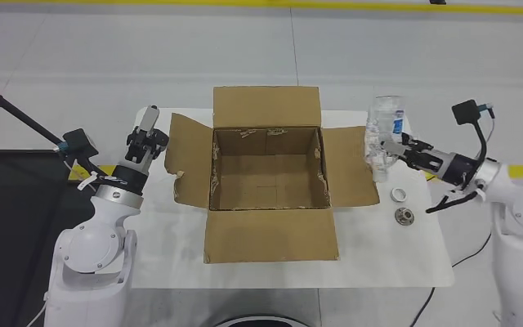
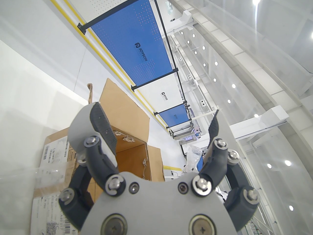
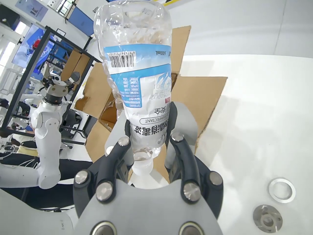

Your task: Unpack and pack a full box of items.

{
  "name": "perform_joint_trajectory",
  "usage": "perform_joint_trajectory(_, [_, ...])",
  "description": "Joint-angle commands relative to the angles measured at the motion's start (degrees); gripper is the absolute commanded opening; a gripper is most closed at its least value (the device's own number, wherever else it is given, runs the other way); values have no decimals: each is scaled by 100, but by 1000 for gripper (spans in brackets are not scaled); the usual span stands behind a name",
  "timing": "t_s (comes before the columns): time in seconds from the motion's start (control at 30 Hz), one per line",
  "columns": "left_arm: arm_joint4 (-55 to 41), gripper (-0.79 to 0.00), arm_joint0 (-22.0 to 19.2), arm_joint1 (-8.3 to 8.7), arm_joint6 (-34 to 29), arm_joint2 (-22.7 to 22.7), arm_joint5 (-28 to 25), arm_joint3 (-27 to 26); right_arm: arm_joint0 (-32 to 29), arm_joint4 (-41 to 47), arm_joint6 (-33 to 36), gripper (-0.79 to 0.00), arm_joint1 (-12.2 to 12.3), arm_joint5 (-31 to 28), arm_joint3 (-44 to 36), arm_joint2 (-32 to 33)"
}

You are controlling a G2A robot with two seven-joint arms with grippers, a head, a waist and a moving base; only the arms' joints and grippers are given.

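An open cardboard box [image 1: 265, 167] sits in the middle of the white table [image 1: 392, 253] with all its flaps spread and its inside bare. My right gripper [image 1: 391, 154] is shut on a clear plastic bottle [image 1: 381, 131] with a blue and white label, held over the box's right flap. In the right wrist view the bottle [image 3: 137, 69] stands out from the gripper [image 3: 149, 125], gripped near its neck. My left gripper [image 1: 146, 139] is open and holds nothing, raised left of the box. Its fingers [image 2: 102, 125] are spread, with the box [image 2: 129, 133] beyond them.
A white ring [image 1: 399, 194] and a metal flanged part [image 1: 404, 216] lie on the table right of the box, also seen as the ring [image 3: 281, 189] and the part [image 3: 267, 218] in the right wrist view. A black surface [image 1: 24, 212] borders the table's left.
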Motion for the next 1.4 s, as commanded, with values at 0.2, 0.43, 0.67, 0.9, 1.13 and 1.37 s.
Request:
perform_joint_trajectory(0.2, [-53,0,29,26,91,-95,-58,-20,496,-434,-101,-785,-57,87,-313,-1262])
perform_joint_trajectory(0.43, [-129,0,343,34,322,-245,-127,-227,1481,-1192,-462,-785,-288,528,-170,-3020])
perform_joint_trajectory(0.67, [-149,0,436,33,396,-280,-146,-284,2494,-2349,-938,-785,-712,1332,343,-4870])
perform_joint_trajectory(0.9, [-149,0,436,33,396,-280,-146,-284,3269,-2833,-1088,-785,-1261,1785,1267,-6234])
perform_joint_trajectory(1.13, [-149,0,436,33,396,-280,-146,-284,3745,-2909,-990,-785,-1762,1885,2251,-6961])
perform_joint_trajectory(1.37, [-149,0,436,33,396,-280,-146,-284,3979,-3076,-867,-785,-2203,2122,3053,-7405])
